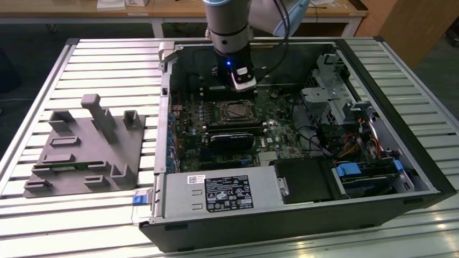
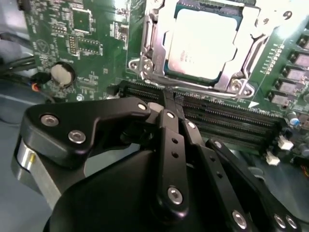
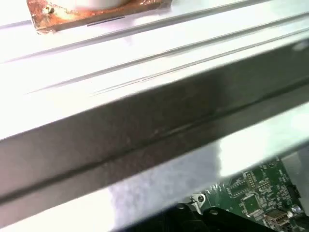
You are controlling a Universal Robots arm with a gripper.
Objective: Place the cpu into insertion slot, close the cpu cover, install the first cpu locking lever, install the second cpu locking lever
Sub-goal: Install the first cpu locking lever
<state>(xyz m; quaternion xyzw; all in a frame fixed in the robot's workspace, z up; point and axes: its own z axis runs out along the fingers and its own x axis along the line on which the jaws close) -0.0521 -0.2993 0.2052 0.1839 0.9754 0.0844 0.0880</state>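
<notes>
The cpu (image 2: 205,43) is just inside the 12 o'clock edge in the second wrist view. The cpu cover (image 2: 149,53) is cut off there. The gripper (image 2: 170,99) linkage hides the memory slots (image 2: 227,121) toward 6 o'clock; the fingers are shut on nothing. In the exterior view, the locking levers are too small to tell.

An open black computer case (image 1: 373,207) lies on a ribbed metal surface (image 1: 93,59). Inside it are a green motherboard (image 1: 276,131), a grey power supply (image 1: 215,193) with a label, and a blue drive caddy (image 1: 355,174). A grey moulded fixture (image 1: 86,153) sits beside the case, on the exterior view's left.
</notes>
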